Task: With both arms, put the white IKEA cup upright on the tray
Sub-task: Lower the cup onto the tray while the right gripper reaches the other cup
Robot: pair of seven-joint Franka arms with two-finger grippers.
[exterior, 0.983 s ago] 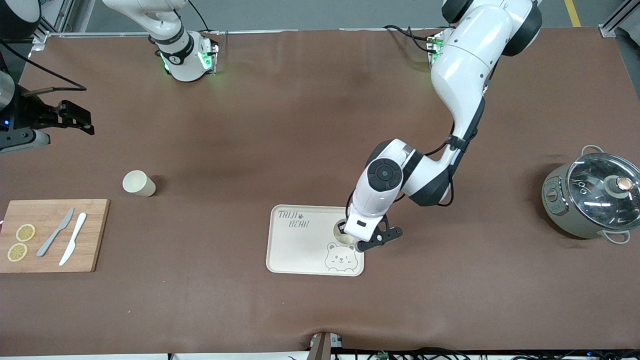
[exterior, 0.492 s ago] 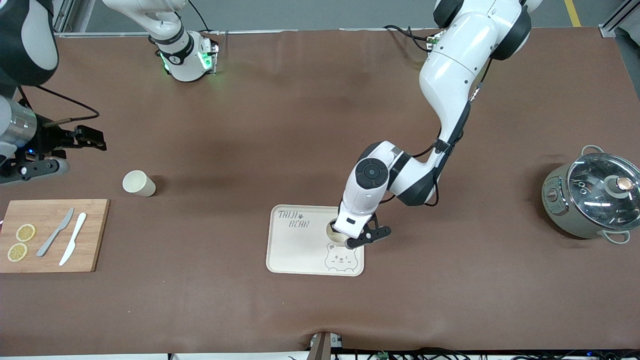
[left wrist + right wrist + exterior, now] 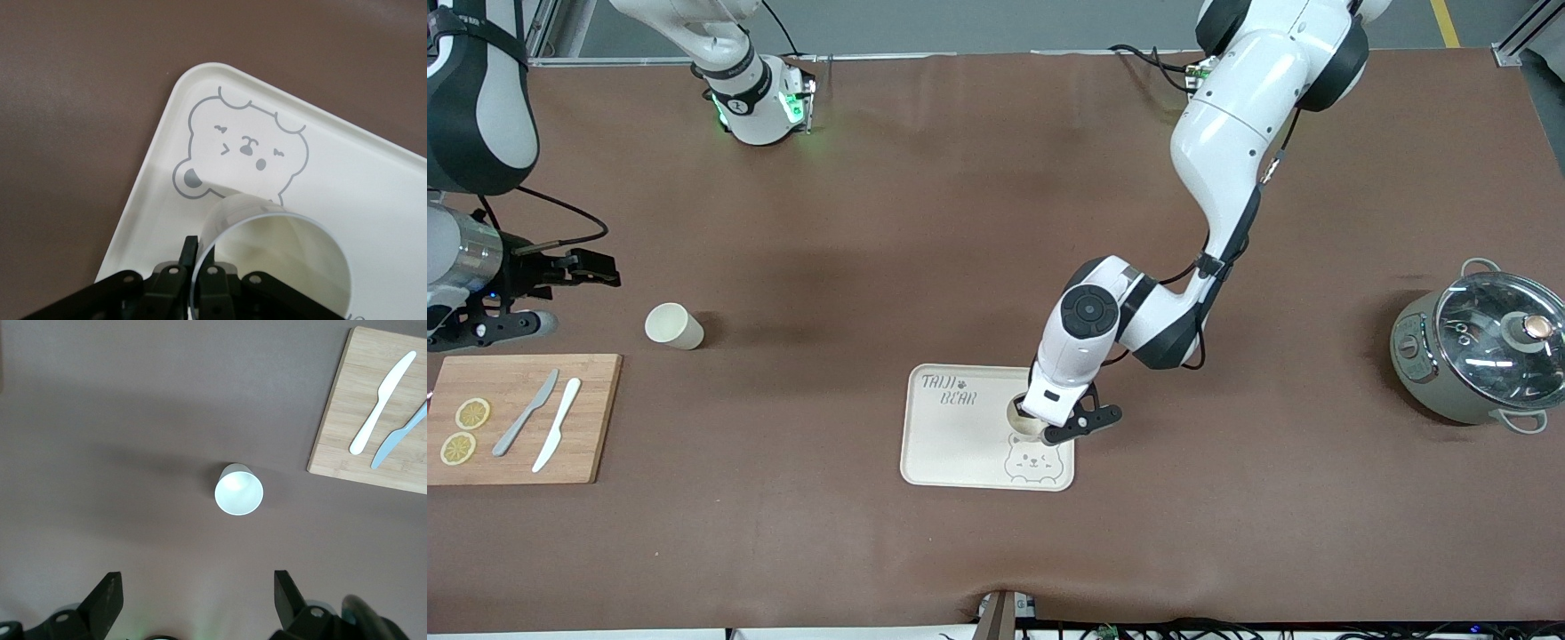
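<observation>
While the left gripper (image 3: 1039, 425) pinched a white cup's (image 3: 280, 257) rim on the tray (image 3: 951, 444), the right gripper (image 3: 197, 600), jaws wide open, hung over another cup (image 3: 239, 489) near the cutting board.

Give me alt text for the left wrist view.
The left gripper is shut on the rim of a white cup standing upright on the cream tray, beside its grey bear face drawing. Brown table covering surrounds the tray.

Grey "TAIJI BEAR" lettering on tray (image 3: 951, 444), middle letters somewhat unclear
</observation>
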